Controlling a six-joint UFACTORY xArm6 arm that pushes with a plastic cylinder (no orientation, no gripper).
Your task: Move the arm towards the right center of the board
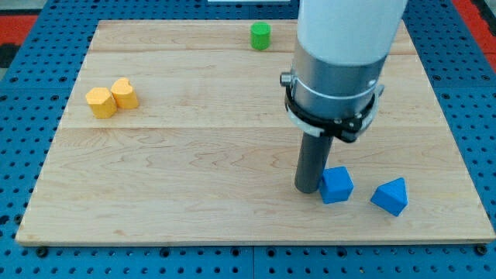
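Note:
My tip (308, 188) rests on the wooden board (194, 170) in its lower right part. It stands just left of a blue cube (336, 185), touching it or nearly so. A blue triangular block (390, 195) lies further to the view's right, apart from the cube. The white and grey arm body (341, 62) rises above the rod and hides part of the board's upper right.
Two yellow blocks (101, 101) (124, 93) sit side by side at the board's left. A green cylinder (260, 36) stands near the top edge. A blue pegboard surface (473, 116) surrounds the board.

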